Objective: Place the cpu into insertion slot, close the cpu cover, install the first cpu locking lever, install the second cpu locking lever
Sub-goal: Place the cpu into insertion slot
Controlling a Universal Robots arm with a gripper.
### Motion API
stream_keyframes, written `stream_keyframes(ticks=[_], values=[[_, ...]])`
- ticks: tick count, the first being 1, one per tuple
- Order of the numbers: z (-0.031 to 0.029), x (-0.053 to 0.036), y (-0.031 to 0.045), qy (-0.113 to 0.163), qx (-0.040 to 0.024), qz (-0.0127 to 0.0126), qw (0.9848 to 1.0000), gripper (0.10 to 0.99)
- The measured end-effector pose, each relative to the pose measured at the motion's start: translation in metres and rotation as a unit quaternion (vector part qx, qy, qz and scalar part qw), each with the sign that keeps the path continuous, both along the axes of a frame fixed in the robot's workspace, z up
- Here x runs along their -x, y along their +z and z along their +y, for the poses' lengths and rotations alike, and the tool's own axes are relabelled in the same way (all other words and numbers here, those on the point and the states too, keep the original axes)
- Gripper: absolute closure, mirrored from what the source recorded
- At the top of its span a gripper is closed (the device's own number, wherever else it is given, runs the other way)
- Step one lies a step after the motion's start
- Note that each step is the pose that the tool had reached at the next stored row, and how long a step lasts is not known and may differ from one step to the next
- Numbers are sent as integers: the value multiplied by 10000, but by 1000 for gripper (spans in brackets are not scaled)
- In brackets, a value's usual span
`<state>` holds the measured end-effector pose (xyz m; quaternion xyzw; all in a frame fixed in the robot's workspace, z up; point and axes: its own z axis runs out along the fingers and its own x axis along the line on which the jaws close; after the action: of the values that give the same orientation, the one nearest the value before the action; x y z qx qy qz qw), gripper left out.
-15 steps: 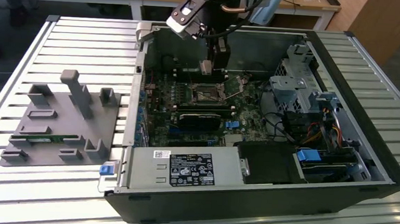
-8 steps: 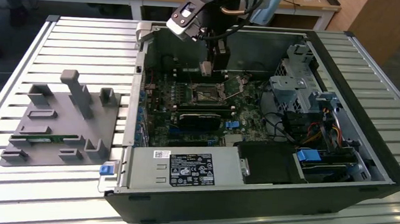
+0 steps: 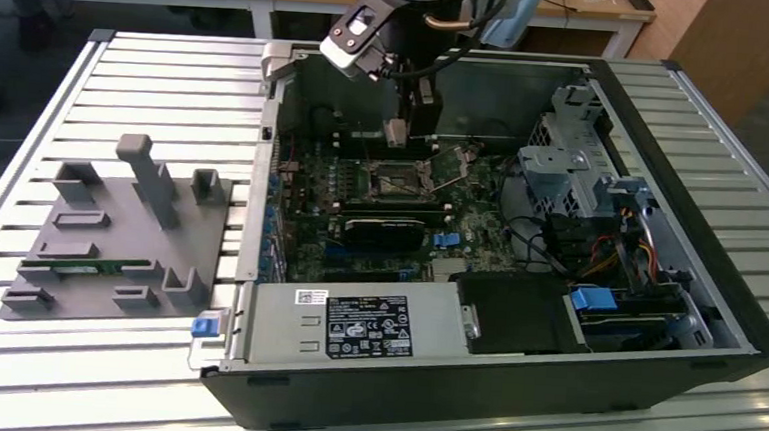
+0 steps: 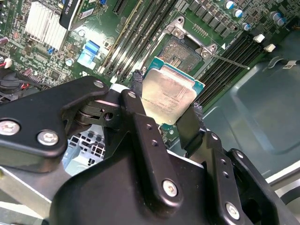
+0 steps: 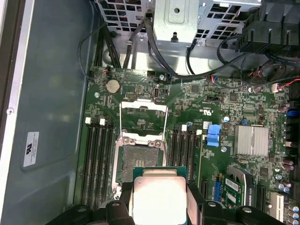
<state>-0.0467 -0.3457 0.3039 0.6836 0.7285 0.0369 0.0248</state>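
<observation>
Step 1 of 4: I am clenching the silvery-grey square cpu (image 4: 171, 89) in the black gripper (image 4: 166, 99) over the empty socket (image 5: 140, 161); silver cpu cover (image 5: 143, 104) open.

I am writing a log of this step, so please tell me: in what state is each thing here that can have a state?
pincer: shut on the cpu.
cpu: held up, clear of the socket, not yet seated.
socket: empty.
cpu cover: swung open.
locking lever: released, sticking out free.
computer case: open, side panel off.
</observation>
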Motion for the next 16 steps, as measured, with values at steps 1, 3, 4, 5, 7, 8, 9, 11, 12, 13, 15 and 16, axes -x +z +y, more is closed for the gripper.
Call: stream_keyframes(ticks=[1, 3, 4, 5, 7, 8, 9, 11, 12, 13, 15, 16], values=[[0, 0, -2, 0, 0, 0, 10000, 549], [0, 0, -5, 0, 0, 0, 10000, 549], [0, 0, -7, 0, 0, 0, 10000, 549], [0, 0, -8, 0, 0, 0, 10000, 549], [0, 0, -12, 0, 0, 0, 10000, 549], [0, 0, -14, 0, 0, 0, 10000, 549], [0, 0, -15, 0, 0, 0, 10000, 549], [0, 0, -18, 0, 0, 0, 10000, 549], [0, 0, -21, 0, 0, 0, 10000, 549], [0, 0, -25, 0, -1, -1, 10000, 549], [0, 0, -41, 0, 0, -1, 10000, 549], [0, 0, -52, -1, 0, -3, 10000, 549]])
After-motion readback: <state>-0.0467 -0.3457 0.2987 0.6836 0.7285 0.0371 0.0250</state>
